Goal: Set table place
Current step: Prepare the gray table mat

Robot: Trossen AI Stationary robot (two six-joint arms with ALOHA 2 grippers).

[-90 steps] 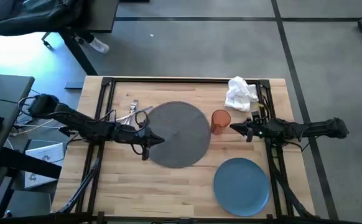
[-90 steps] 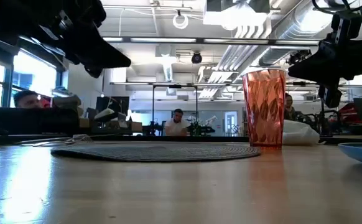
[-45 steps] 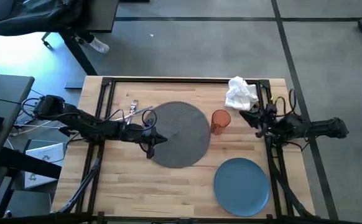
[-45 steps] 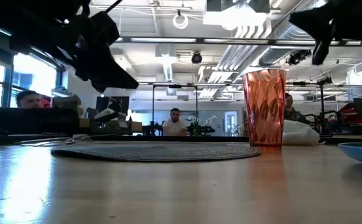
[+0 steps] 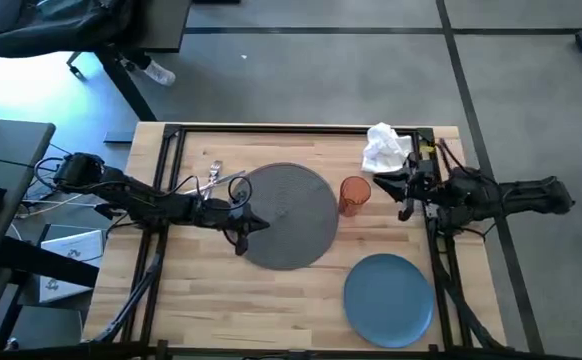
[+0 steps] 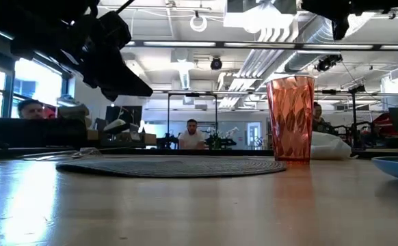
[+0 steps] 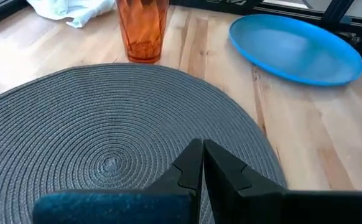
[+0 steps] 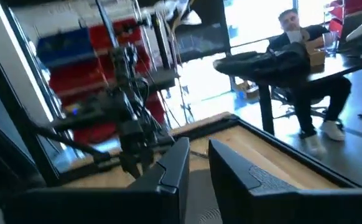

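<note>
Nearby, tumbler (image 5: 354, 195) beside placemat (image 5: 286, 215)

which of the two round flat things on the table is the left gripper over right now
The dark grey woven placemat at the table's middle; the left gripper, fingers shut, is above its edge. The smooth blue plate lies apart.

Table (image 5: 271, 300): placemat (image 5: 289, 215), cup (image 5: 354, 195), plate (image 5: 388, 298), cloth (image 5: 386, 150), cutlery (image 5: 211, 180).

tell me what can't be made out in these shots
- Cutlery: high view, too small and partly under the left arm to tell pieces.
- Plate: low view, cut off by the right edge.
- Right pincer: right wrist view, blurred; what lies below it is unclear.
</note>
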